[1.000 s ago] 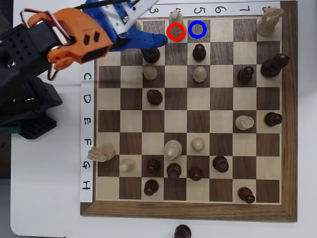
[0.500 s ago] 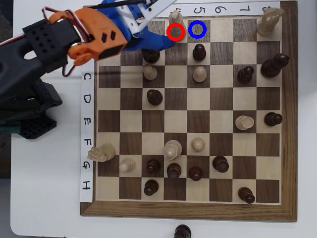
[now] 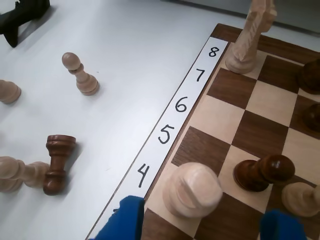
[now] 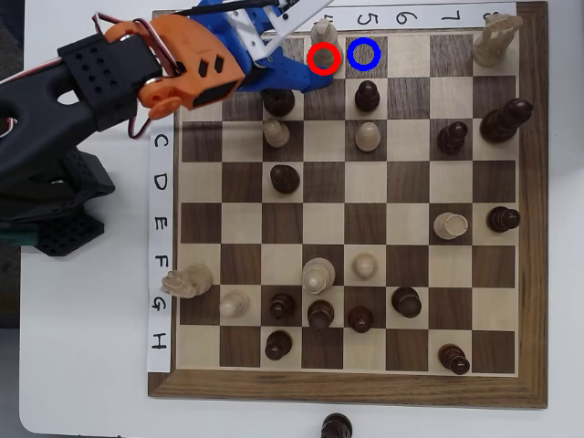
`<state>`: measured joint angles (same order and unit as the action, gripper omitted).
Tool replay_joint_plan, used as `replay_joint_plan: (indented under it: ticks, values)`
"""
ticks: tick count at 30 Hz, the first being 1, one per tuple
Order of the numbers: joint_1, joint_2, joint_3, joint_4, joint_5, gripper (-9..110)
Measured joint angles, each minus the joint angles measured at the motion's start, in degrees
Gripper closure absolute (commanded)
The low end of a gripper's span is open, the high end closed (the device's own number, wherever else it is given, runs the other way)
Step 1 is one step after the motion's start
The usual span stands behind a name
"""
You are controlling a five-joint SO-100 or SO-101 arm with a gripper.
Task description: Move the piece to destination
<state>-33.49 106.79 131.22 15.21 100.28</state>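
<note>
Piece: the cream light-wood chess piece (image 3: 192, 190) stands on the red-ringed light square, beside number 4.
End effector: the blue fingers (image 3: 200, 227) are wide apart, one each side of it, not touching.
Destination: the blue-ringed dark square (image 4: 363, 54) is next right in the overhead view.

A white table (image 4: 82, 365) carries a wooden chessboard (image 4: 534, 228) that fills most of the overhead view, with a white label strip (image 4: 161, 237) along its left edge. One dark piece (image 4: 337, 426) stands off the board at the bottom centre. At the left of the wrist view, a cream pawn (image 3: 80, 75) stands on the bare table and a dark rook (image 3: 56, 164) lies beside cream pieces (image 3: 17, 172).
</note>
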Motion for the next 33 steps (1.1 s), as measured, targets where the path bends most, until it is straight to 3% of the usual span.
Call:
replay_joint_plan:
  ticks: [33]
  values:
    - [0.18, -6.06, -2.9, -5.27, 0.0, 69]
